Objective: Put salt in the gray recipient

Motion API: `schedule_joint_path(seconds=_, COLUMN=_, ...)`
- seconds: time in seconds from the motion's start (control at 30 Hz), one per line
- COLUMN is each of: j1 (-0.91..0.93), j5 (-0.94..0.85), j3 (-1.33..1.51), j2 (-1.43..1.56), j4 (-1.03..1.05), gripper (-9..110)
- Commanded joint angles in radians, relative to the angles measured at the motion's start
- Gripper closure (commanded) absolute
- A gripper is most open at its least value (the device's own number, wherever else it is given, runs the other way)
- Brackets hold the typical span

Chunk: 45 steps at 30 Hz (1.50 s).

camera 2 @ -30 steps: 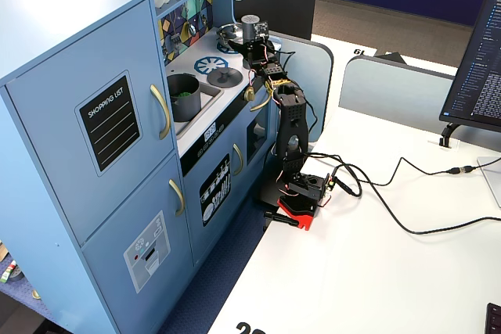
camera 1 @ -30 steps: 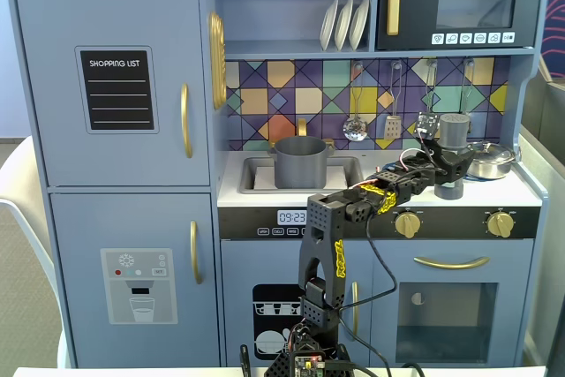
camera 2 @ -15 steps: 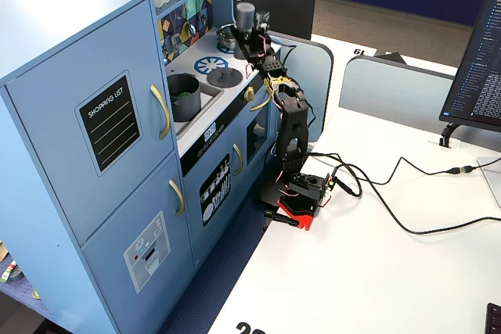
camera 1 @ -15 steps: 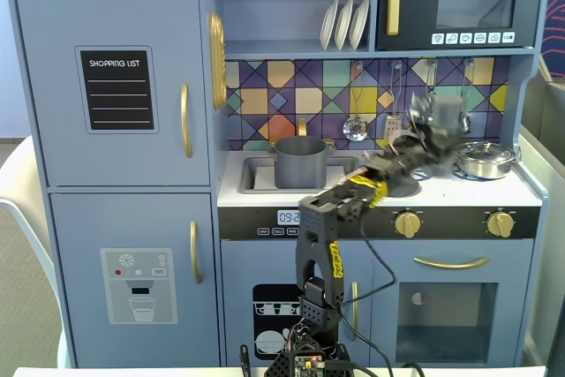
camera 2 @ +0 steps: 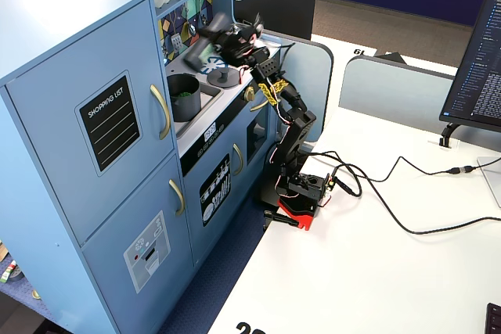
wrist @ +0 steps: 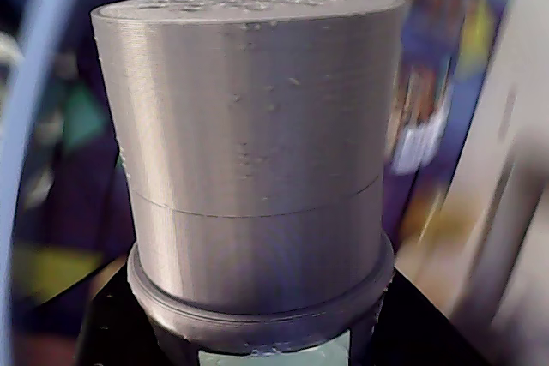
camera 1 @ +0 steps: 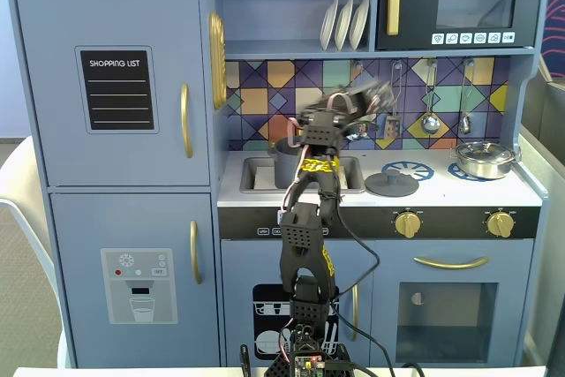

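Right up against the wrist cam is the salt (wrist: 253, 169): its lighter gray cap fills nearly the whole frame, flat top speckled, with a flared rim at the bottom and a sliver of the pale green label peeking out below it. Black gripper parts sit on either side of that rim, so the claw is clamped around the shaker.

Stepping back to a fixed view from the side, the arm's base (camera 2: 301, 193) sits on the white table (camera 2: 376, 271), cables trailing off to the right. The arm reaches up to the blue toy kitchen (camera 2: 78, 115), and the gripper (camera 2: 210, 46) holds the salt (camera 2: 200, 51) tipped over above the counter, blurry, just beside and above the gray recipient (camera 2: 185, 96), which stands in the sink with something green inside.

From a fixed view facing the kitchen front, the gripper (camera 1: 349, 105) is a smear in front of the colorful tile backsplash, and the gray recipient (camera 1: 284, 163) is partly hidden behind the arm. The flat gray lid (camera 1: 392, 184) lies just in front of the left burner, and the shiny pan (camera 1: 484, 159) on the right one.

Readable stuff: "SHOPPING LIST" on the black board (camera 1: 116, 89) on the fridge door, same board seen from the side (camera 2: 109, 121). There's a Dell logo on the back of the monitor (camera 2: 274, 5) behind the kitchen.
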Motion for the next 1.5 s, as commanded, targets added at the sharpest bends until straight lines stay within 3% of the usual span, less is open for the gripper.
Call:
schedule_joint_path(seconds=0.0, j1=-0.127, j5=0.339, j3=-0.141, j2=0.002, j4=0.028, gripper=101)
schedule_joint_path(seconds=0.27, j1=-0.302, j5=0.699, j3=-0.276, j2=-0.124, j4=0.146, gripper=101)
schedule_joint_path(seconds=0.37, j1=-0.33, j5=0.884, j3=-0.287, j2=-0.144, j4=0.123, gripper=101)
schedule_joint_path(seconds=0.47, j1=-0.353, j5=0.957, j3=-0.285, j2=-0.156, j4=0.051, gripper=101)
schedule_joint_path(seconds=0.6, j1=-0.356, j5=0.982, j3=-0.295, j2=-0.176, j4=-0.02, gripper=101)
schedule_joint_path(seconds=0.8, j1=-0.318, j5=1.046, j3=-0.529, j2=-0.313, j4=0.324, gripper=101)
schedule_joint_path(seconds=0.9, j1=-0.328, j5=1.077, j3=-0.529, j2=-0.321, j4=0.37, gripper=101)
schedule_joint_path(seconds=1.0, j1=-0.348, j5=1.058, j3=-0.476, j2=-0.301, j4=0.239, gripper=101)
schedule_joint_path(seconds=1.13, j1=-0.405, j5=0.959, j3=-0.212, j2=-0.153, j4=-0.167, gripper=101)
schedule_joint_path(seconds=1.23, j1=-0.422, j5=0.927, j3=-0.186, j2=-0.137, j4=-0.218, gripper=101)
schedule_joint_path(seconds=1.3, j1=-0.4, j5=0.957, j3=-0.189, j2=-0.143, j4=-0.158, gripper=101)
schedule_joint_path(seconds=1.47, j1=-0.345, j5=1.071, j3=-0.345, j2=-0.242, j4=0.218, gripper=101)
